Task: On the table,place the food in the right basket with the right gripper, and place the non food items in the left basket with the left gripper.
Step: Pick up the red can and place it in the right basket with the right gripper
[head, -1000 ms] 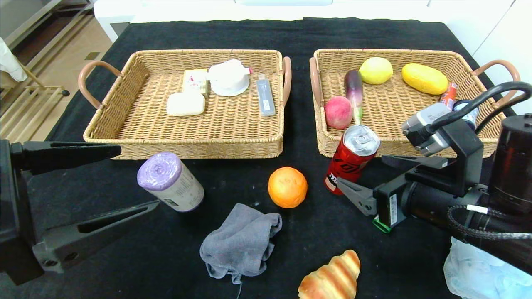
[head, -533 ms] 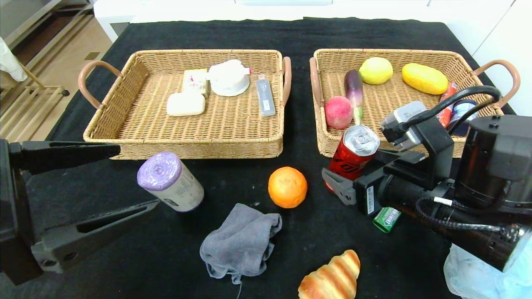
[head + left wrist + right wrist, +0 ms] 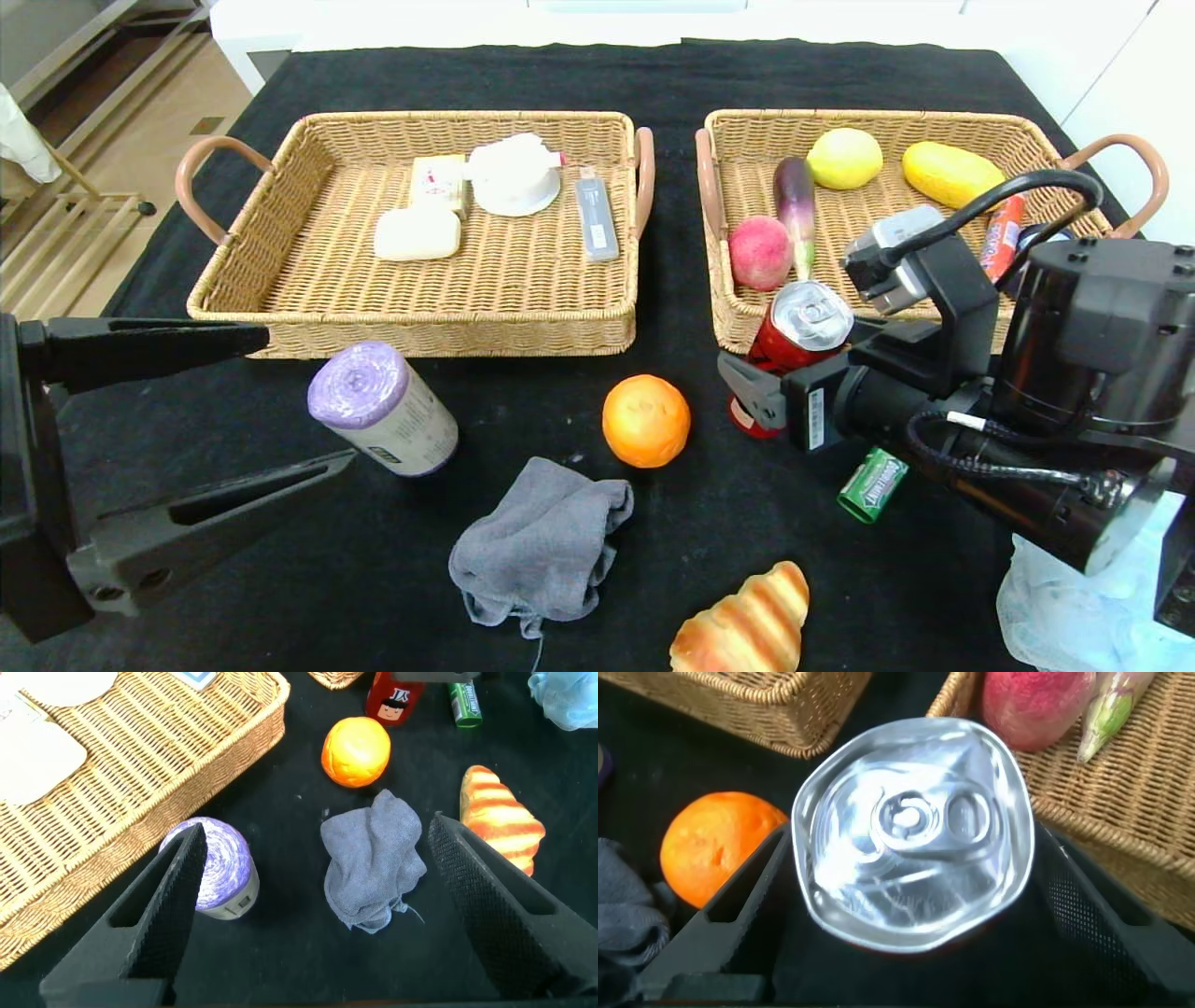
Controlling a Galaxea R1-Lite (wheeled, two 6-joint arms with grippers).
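Right tool (image 3: 794, 369) advanced, straddling red can (image 3: 915, 831), its dented top showing wrist-side.

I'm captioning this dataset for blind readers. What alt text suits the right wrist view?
Seen from above, the silver top of a red can fills the frame between the open right hand's two dark fingers. An orange lies beside it on black cloth, with a wicker basket holding a peach beyond.
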